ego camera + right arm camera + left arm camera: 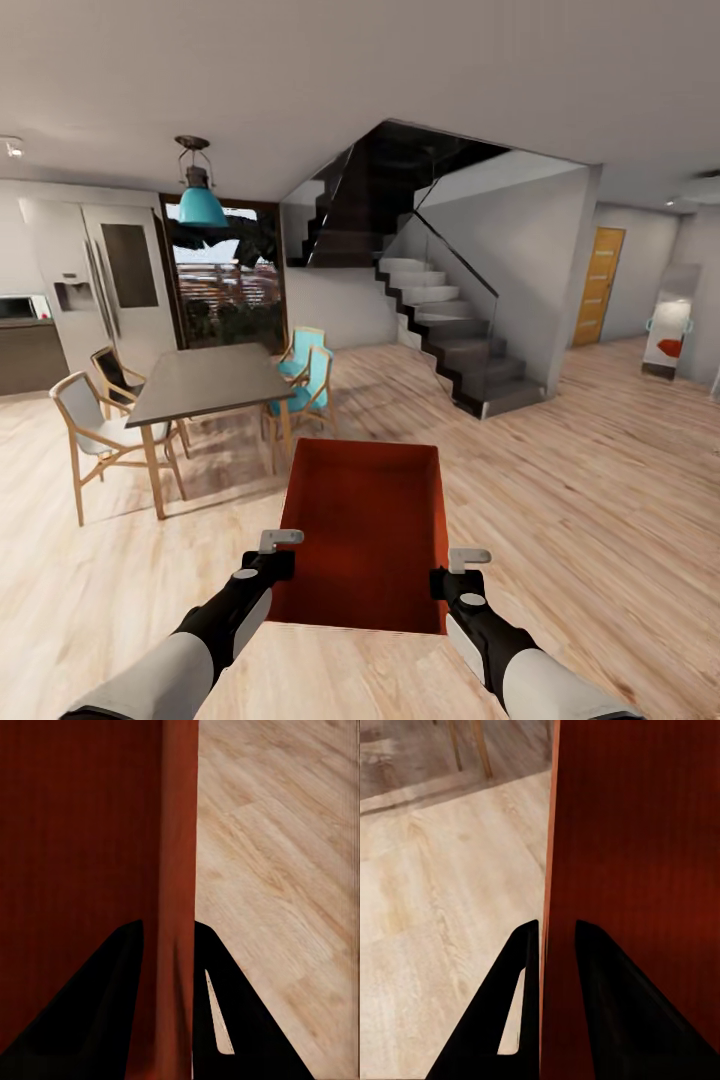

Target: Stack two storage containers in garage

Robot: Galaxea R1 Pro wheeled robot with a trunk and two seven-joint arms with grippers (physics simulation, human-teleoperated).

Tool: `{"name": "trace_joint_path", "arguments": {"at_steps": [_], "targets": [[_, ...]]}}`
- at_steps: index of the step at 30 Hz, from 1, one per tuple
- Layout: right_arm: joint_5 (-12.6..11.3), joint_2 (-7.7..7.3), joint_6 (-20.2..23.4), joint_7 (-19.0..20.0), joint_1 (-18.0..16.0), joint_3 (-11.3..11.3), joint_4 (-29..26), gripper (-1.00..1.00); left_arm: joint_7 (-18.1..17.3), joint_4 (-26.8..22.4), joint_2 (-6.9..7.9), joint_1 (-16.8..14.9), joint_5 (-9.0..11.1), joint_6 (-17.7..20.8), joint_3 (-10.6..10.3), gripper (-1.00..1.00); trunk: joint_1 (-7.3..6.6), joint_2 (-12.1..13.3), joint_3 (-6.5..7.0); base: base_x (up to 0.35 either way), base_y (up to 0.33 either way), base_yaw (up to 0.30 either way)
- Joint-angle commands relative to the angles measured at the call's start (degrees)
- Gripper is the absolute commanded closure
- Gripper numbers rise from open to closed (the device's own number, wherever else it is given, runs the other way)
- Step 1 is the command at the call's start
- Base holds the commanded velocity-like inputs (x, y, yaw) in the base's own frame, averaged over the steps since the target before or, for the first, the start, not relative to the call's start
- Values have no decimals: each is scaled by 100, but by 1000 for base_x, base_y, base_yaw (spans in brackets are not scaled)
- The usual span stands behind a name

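Observation:
I hold one orange-red storage container [365, 530] in the air in front of me, over a light wood-plank floor [600, 480]. My left gripper [275, 560] is shut on its left wall near the near corner. My right gripper [450, 575] is shut on its right wall. The left wrist view has the thin red wall [637, 870] clamped between the two dark fingers of the left gripper [555, 926]. In the right wrist view the right gripper [169, 922] pinches the other wall [176, 832] the same way. The bin's inside looks empty. The garage is out of view.
A dining table [205, 380] with wooden and teal chairs [305, 375] stands ahead to the left. A dark staircase [450, 340] rises ahead at centre right. A fridge [100, 280] is at far left, and an orange door [598, 285] at the end of a passage to the right.

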Motion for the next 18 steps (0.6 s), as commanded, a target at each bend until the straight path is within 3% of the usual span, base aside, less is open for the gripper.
{"name": "trace_joint_path", "arguments": {"at_steps": [1,18], "targets": [[-120,3,-23,-21,-5,-26,24,100,88,-30,2,-3,-47,-88,19,100,4,-5,-8,315,0,-249],[-121,3,-23,-21,-5,-26,24,100,88,-30,2,-3,-47,-88,18,100,4,-5,-8,315,0,-249]]}}
